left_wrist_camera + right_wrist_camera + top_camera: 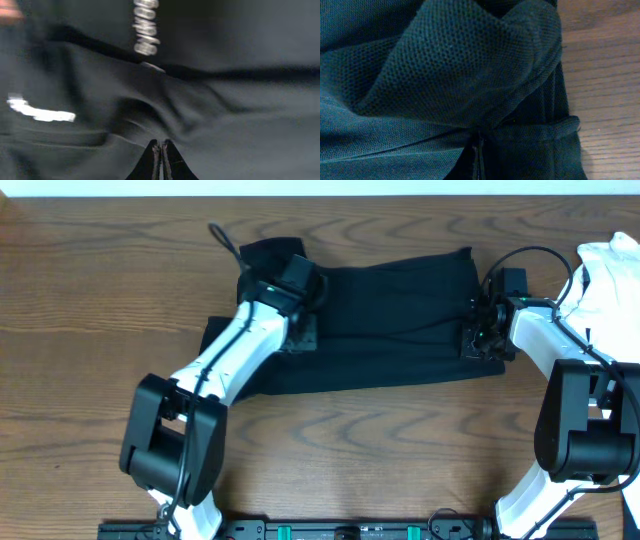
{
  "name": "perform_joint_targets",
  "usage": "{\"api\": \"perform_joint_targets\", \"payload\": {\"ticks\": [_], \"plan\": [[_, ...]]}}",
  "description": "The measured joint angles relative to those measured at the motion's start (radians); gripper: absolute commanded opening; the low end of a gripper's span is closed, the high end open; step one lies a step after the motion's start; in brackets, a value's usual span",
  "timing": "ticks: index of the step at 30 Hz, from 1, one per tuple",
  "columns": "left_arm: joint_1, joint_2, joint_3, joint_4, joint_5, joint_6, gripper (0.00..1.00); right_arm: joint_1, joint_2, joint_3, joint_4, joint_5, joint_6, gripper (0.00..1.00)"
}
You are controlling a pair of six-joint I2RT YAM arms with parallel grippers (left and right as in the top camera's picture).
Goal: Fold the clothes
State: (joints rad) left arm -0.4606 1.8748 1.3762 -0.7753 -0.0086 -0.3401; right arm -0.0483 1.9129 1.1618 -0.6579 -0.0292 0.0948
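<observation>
Black T-shirt point(390, 320) lies across the table point(90, 300). Left gripper point(161, 159) is shut but empty, moving above the T-shirt's left part. Right gripper point(479, 150) is pinched shut on a raised fold at its right edge. White garment point(608, 275) lies right of the T-shirt, apart, and is no obstacle.
</observation>
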Motion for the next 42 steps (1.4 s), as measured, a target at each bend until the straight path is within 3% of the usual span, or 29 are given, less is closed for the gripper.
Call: {"api": "perform_joint_targets", "payload": {"ticks": [5, 7, 9, 11, 24, 32, 42], "plan": [[-0.067, 0.003, -0.003, -0.002, 0.029, 0.001, 0.07, 0.0, 0.0, 0.0, 0.0, 0.0, 0.0, 0.02], [-0.076, 0.01, -0.007, -0.002, 0.031, 0.006, 0.17, 0.0, 0.0, 0.0, 0.0, 0.0, 0.0, 0.02], [-0.078, 0.024, -0.009, -0.002, 0.031, 0.023, 0.38, 0.0, 0.0, 0.0, 0.0, 0.0, 0.0, 0.03], [-0.08, 0.041, -0.01, 0.002, 0.029, 0.051, 0.45, 0.0, 0.0, 0.0, 0.0, 0.0, 0.0, 0.03], [-0.113, 0.058, -0.013, 0.016, -0.165, 0.264, 0.46, 0.0, 0.0, 0.0, 0.0, 0.0, 0.0, 0.03], [-0.113, 0.058, -0.026, 0.016, -0.191, 0.365, 0.46, 0.0, 0.0, 0.0, 0.0, 0.0, 0.0, 0.04], [-0.124, 0.065, -0.056, 0.05, -0.202, 0.401, 0.46, 0.0, 0.0, 0.0, 0.0, 0.001, 0.0, 0.03]]}}
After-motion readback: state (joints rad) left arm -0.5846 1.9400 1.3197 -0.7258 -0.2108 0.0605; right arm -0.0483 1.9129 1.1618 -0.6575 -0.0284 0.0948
